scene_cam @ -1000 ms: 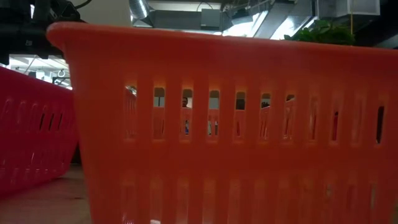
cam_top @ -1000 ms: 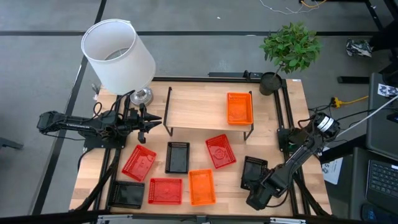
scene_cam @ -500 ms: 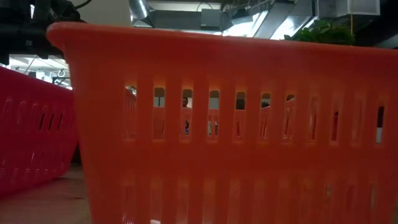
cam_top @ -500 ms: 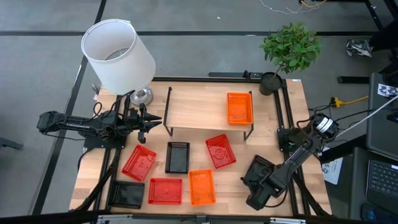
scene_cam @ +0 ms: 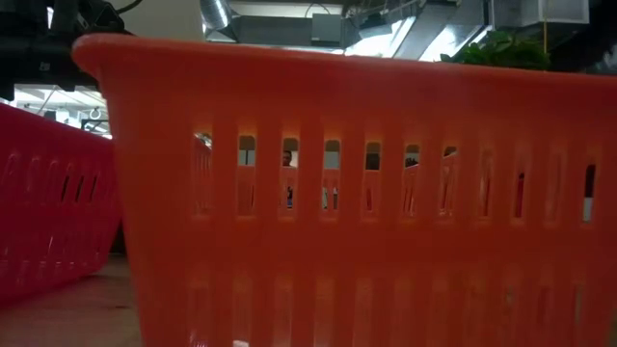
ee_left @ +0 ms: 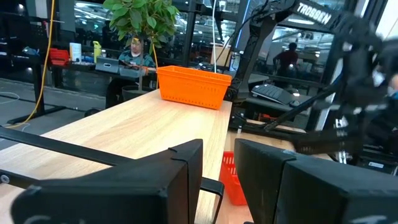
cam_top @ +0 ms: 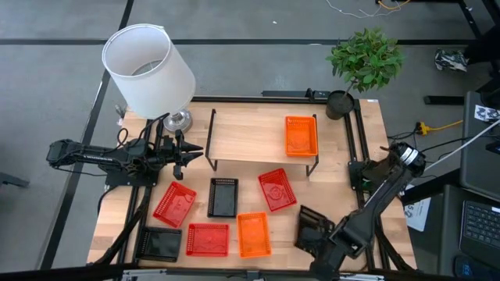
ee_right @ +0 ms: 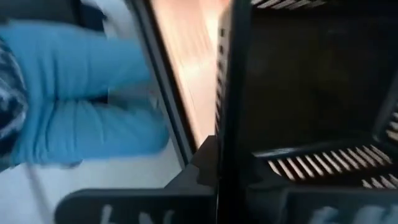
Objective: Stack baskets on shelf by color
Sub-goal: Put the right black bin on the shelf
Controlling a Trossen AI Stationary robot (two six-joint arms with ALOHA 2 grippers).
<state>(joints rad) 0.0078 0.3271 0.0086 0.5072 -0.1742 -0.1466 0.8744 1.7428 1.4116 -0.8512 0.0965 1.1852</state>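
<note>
1. The right gripper [cam_top: 322, 243] was low over the front right part of the table [cam_top: 367, 140], its fingers pinched shut on the rim of a black basket [cam_top: 311, 226]; the right wrist view showed that basket's dark wall [ee_right: 298, 74] clamped edge-on between them.
2. That black basket hung tilted from the gripper, just right of the orange basket at the front [cam_top: 252, 234].
3. The left gripper [cam_top: 190, 151] hung level near the left end of the shelf [cam_top: 246, 136], fingers partly apart with nothing between them; its wrist view looked along the shelf board [ee_left: 143, 124] past its two dark fingers [ee_left: 180, 168].
4. One orange basket [cam_top: 301, 135] stood on the right end of the shelf, seen also from the left wrist at the far end of the board [ee_left: 193, 84].
5. On the table in front of the shelf lay a red basket [cam_top: 276, 190] tilted near the shelf's right leg, a black basket [cam_top: 223, 197] beside it, and another red basket [cam_top: 173, 204] turned askew to the left.
6. Along the front edge sat a black basket [cam_top: 158, 243], a red basket [cam_top: 207, 239] touching or nearly touching it, then the front orange one.
7. The low view was filled by that orange basket's slotted wall [scene_cam: 366, 193], with a red wall [scene_cam: 48, 202] just beside it.
8. A white lamp [cam_top: 148, 70] stood at the back left corner and a potted plant [cam_top: 361, 62] at the back right.
9. Someone in blue trousers [ee_right: 74, 106] stood beyond the table.
</note>
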